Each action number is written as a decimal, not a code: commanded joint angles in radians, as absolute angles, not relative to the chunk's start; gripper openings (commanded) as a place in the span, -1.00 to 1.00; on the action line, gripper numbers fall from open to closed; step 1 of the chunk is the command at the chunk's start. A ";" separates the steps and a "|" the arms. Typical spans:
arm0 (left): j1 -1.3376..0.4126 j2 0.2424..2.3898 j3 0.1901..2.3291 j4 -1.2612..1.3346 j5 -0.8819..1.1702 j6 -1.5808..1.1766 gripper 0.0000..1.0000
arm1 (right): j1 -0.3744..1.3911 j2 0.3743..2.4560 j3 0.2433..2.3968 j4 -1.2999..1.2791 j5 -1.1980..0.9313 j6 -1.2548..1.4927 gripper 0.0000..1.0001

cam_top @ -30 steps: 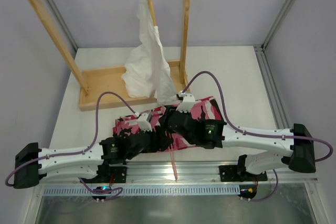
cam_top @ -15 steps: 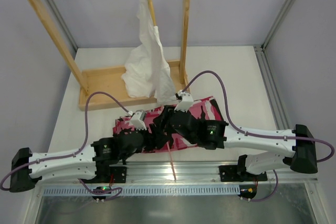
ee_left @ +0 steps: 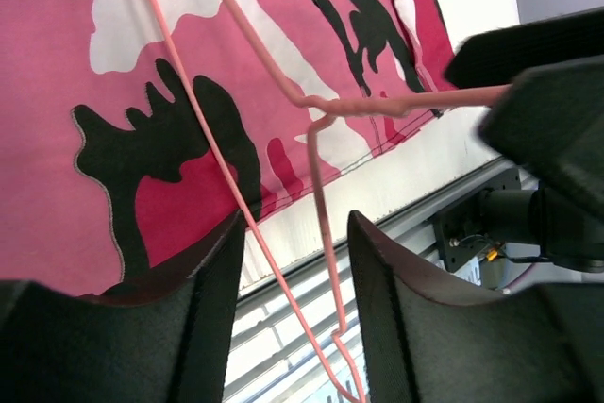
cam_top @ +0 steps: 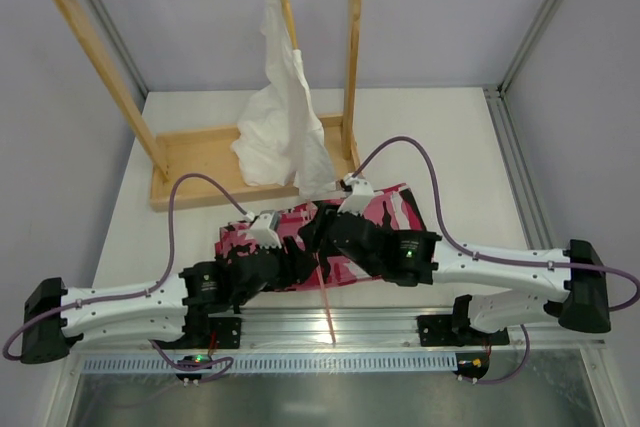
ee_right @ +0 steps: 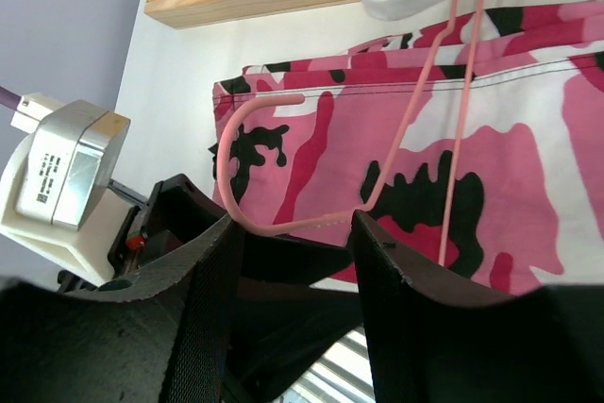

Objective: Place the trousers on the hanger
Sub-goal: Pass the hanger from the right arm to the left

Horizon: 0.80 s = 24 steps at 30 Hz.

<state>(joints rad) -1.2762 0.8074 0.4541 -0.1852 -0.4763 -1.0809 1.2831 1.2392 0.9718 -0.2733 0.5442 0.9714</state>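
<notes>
The left tool is open, its fingers well apart. The thin wires of the pink hanger run down through the gap between them, and whether they touch either finger I cannot tell. The trousers lie spread flat on the counter just beyond and beneath its fingertips. The right tool is open too, with the hanger's curved hook and neck crossing right at its fingertips, the rest of the hanger reaching away over the trousers, which lie below and ahead of it.
</notes>
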 commanded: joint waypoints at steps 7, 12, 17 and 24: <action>-1.279 0.847 0.503 -0.172 -0.551 -1.068 -0.05 | 1.243 1.019 0.827 -0.250 0.543 0.908 0.06; -1.281 0.865 0.486 -0.085 -0.496 -1.031 0.02 | 1.243 1.083 0.837 -0.169 0.489 0.873 0.06; -1.281 0.858 0.469 -0.052 -0.479 -1.020 0.05 | 1.230 1.169 0.893 -0.109 0.446 0.825 0.06; -1.281 0.779 0.420 -0.044 -0.480 -1.035 0.12 | 1.230 1.206 0.914 -0.094 0.425 0.848 0.05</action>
<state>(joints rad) -1.2762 0.8082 0.4343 -0.0975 -0.4660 -1.0393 1.2327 1.2106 0.8627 -0.1646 0.4309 0.8585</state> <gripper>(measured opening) 0.556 0.526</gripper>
